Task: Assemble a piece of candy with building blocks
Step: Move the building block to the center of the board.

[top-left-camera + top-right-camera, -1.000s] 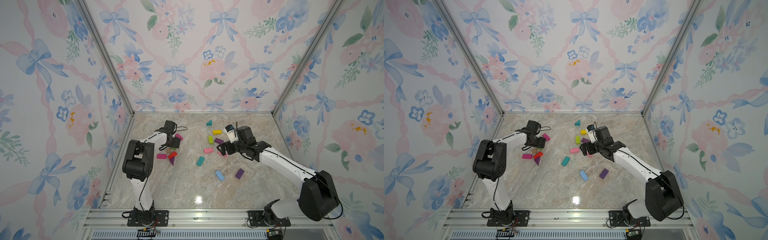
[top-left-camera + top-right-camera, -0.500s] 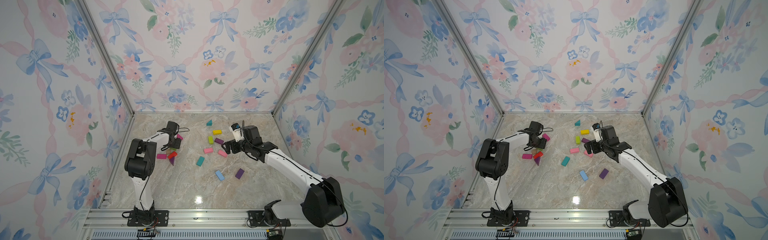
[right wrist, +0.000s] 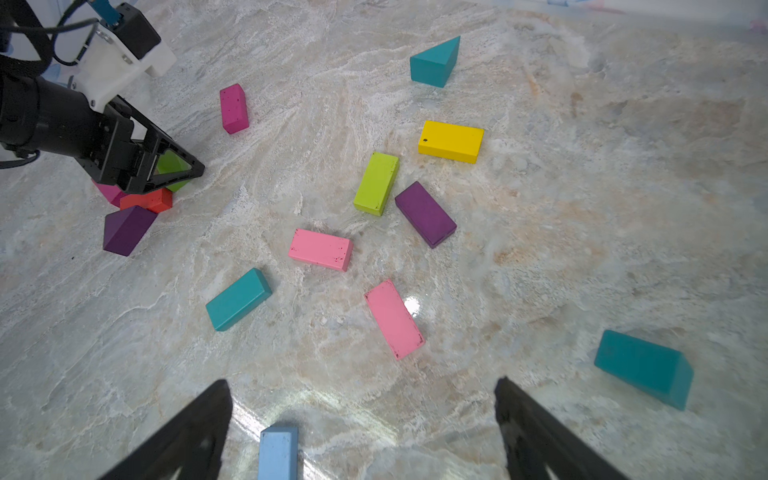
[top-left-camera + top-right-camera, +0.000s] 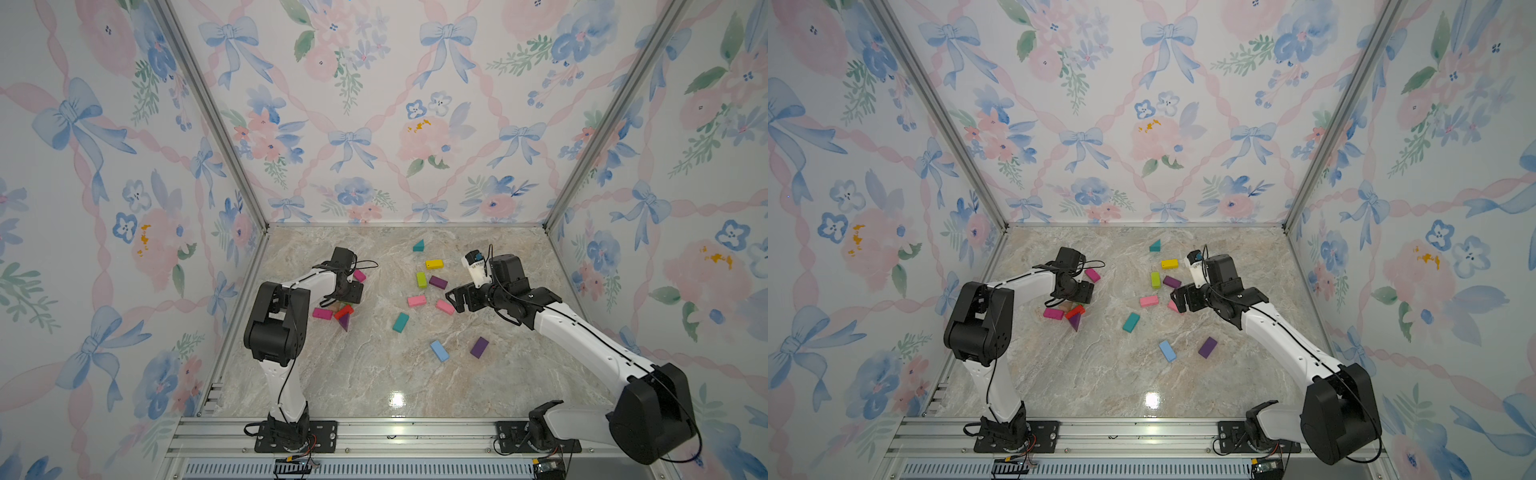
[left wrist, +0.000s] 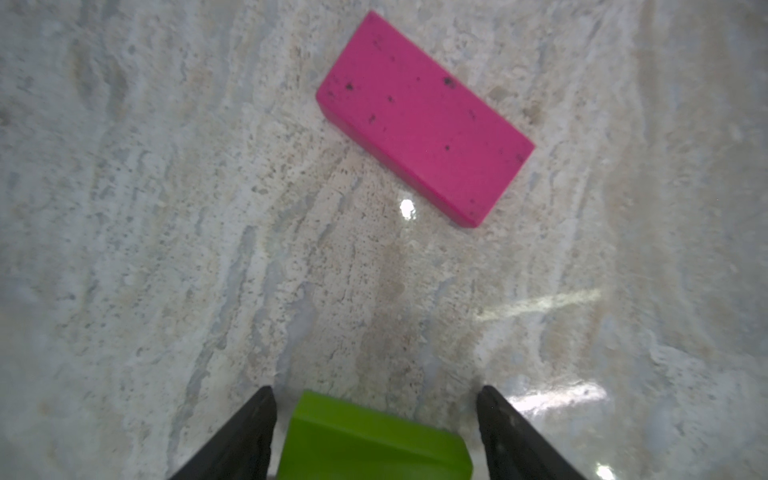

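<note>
Left end effector [image 5: 375, 389] seemingly around block [image 5: 374, 444]

Building blocks [image 4: 417, 301] spread over my counter [image 4: 374, 374].
Cluster [image 4: 344, 311] at my left claw [image 4: 352, 293]; loose ones before my right claw [image 4: 453, 297]; lone prism [image 4: 419, 246] behind them.

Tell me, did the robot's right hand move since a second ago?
Yes. In a top view the right hand slid a little away from the yellow block, toward the right wall. The yellow block stayed put.
</note>
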Available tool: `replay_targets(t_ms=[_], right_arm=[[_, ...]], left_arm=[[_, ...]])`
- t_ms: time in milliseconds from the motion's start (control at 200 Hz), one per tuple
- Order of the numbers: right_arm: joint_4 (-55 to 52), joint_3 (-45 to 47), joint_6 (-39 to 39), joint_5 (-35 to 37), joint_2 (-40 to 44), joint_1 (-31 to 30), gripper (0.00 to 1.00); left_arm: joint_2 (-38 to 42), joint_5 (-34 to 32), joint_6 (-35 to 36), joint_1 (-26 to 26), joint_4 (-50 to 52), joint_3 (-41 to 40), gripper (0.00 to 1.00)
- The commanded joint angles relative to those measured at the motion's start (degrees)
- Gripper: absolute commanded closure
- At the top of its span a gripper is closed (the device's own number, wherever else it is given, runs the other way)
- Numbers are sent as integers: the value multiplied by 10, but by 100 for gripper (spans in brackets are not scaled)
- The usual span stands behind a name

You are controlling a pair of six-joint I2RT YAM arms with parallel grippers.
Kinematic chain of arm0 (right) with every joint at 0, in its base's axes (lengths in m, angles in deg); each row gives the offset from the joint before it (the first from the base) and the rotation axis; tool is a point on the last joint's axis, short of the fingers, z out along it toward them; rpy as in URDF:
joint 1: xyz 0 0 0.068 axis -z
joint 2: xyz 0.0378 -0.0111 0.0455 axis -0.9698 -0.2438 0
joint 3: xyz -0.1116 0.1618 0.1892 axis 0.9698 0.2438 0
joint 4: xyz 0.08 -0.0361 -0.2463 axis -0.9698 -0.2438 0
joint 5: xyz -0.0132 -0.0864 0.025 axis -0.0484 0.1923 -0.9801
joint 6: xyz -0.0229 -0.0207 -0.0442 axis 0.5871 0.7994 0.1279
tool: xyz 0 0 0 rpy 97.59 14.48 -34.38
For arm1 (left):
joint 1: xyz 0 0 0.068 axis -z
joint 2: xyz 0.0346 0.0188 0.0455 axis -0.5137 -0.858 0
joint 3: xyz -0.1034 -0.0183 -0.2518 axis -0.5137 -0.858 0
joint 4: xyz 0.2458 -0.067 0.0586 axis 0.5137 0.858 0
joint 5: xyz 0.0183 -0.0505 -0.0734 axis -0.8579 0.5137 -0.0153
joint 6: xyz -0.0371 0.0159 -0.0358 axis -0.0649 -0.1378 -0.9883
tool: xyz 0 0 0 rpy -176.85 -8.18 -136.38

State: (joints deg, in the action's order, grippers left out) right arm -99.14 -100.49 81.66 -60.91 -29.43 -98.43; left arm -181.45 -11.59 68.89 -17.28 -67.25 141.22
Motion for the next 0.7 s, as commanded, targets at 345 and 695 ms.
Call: replay_targets(t_ms=[345,695], right_arm=[[-18,1,13,-19,-3,-5,1],[0,8,-18,-17,-9,-18,1]], left_arm=[[28,-5,3,14,31,-43,45],[6,1,-94,113,31,7,58]])
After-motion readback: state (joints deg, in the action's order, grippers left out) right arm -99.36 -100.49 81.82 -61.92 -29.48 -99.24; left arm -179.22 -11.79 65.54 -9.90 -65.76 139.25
